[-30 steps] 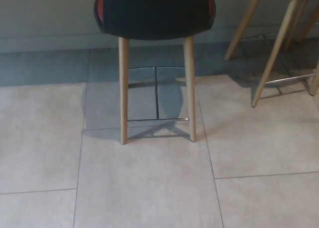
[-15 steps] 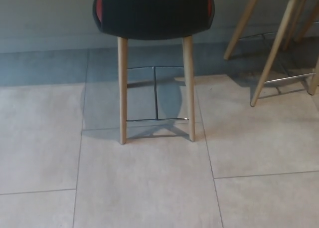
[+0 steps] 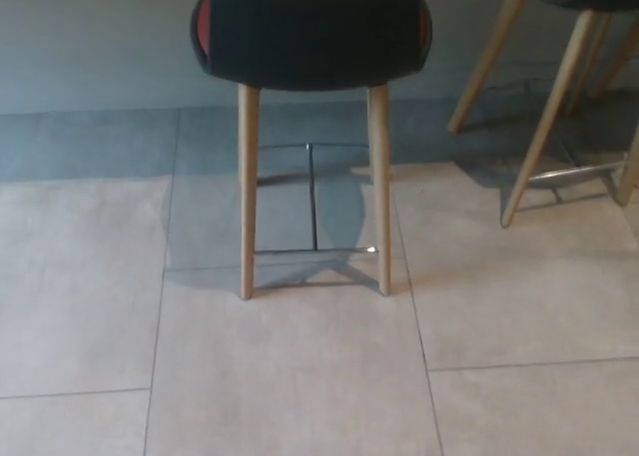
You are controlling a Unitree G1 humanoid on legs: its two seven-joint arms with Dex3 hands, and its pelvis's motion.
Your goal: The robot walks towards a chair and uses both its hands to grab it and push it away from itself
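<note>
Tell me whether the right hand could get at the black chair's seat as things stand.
Probably not yet. Neither hand shows in the head view, and bare floor lies between the camera and the black chair. Nothing blocks the approach, though; a second chair stands off right.

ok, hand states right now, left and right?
Left hand: not in view.
Right hand: not in view.
Only the chairs show, untouched.

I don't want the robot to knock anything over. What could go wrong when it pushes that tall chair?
The chair stands on long thin wooden legs, so a push high on its black back might tip it instead of sliding it. Its feet could also catch in the tile grooves. A second stool stands close on the right, so a crooked push might bump it. Neither robot hand shows yet.
</note>
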